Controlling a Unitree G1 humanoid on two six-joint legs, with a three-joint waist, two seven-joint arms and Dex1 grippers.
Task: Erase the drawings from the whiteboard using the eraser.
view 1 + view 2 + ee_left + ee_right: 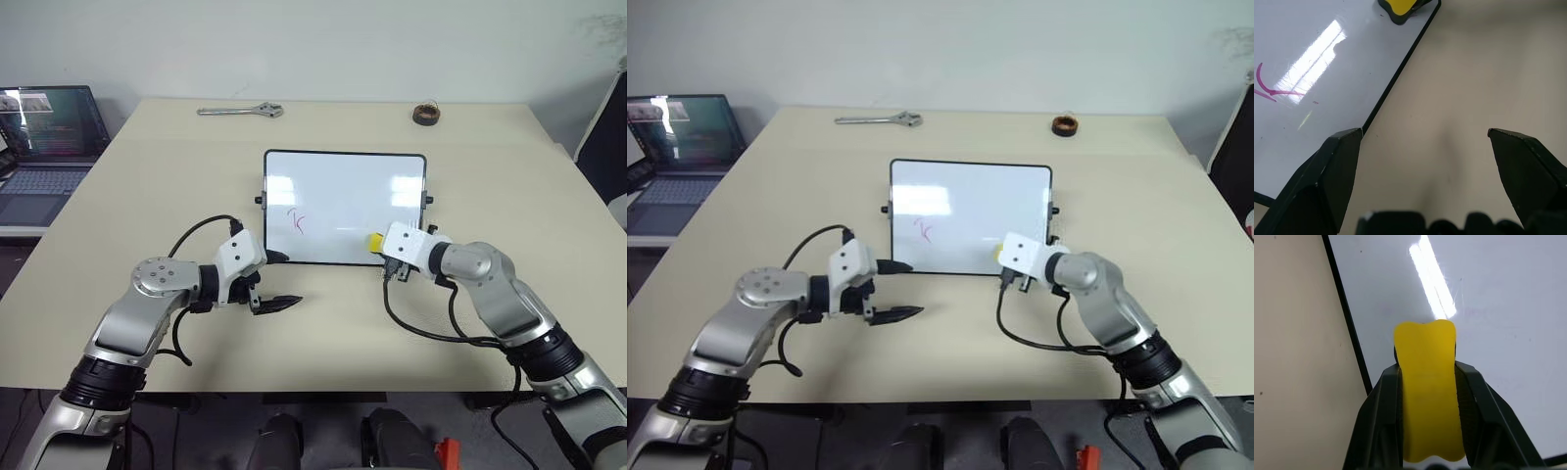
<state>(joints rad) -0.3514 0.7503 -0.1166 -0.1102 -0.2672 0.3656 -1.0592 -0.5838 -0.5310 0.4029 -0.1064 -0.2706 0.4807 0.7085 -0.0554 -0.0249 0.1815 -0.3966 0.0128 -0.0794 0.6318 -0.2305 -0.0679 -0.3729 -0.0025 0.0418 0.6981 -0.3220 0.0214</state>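
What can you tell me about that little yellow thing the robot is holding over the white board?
It is the eraser: a small yellow block with rounded, slightly waisted edges and a dark base, plastic by the look of it. The right gripper is shut on its two long sides, its black fingers pressing both flanks. It sits over the whiteboard, near the front right corner, well right of the red drawings.

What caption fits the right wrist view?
Right tool grips the yellow eraser over the whiteboard near its black frame.

Yellow eraser held in right gripper over whiteboard, right of red drawings.
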